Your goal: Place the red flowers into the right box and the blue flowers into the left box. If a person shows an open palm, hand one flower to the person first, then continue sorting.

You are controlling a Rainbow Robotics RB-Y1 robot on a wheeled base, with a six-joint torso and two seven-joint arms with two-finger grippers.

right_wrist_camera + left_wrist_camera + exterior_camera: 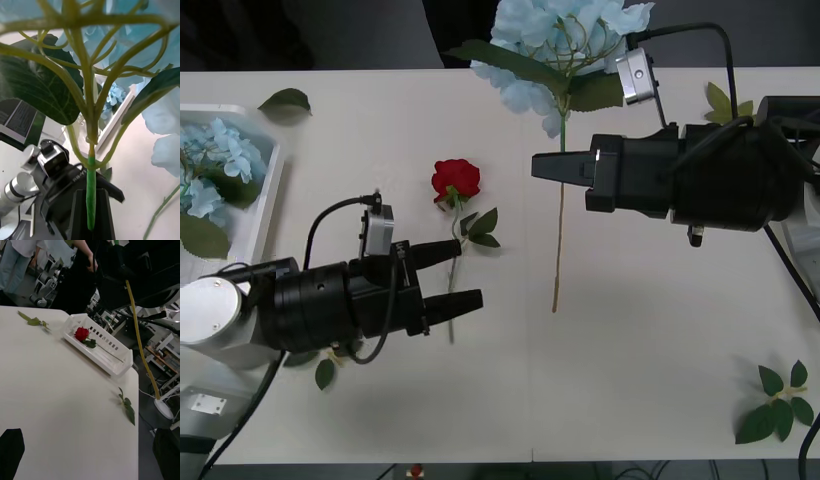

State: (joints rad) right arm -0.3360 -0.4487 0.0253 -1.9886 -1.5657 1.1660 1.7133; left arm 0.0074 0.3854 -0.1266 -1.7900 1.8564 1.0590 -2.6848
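Above tabletop, right hand (542, 166) clamps blue flower (565, 40) by stem, bloom at twelve o'clock; left hand (467, 274) gapes empty over red rose (455, 181). Next: carry to left box (268, 190), nine o'clock.

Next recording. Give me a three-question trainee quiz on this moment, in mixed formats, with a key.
1. True or false: the right pincer is shut on the stem of a blue flower.
2. Multiple choice: how many flowers lie in the right box? A) none B) one C) three
3. Fill in: the open left pincer has both fingers above the stem of a red rose that lies on the ____.

Key: 1 true. 2 B, a single boxed rose. 3 table.
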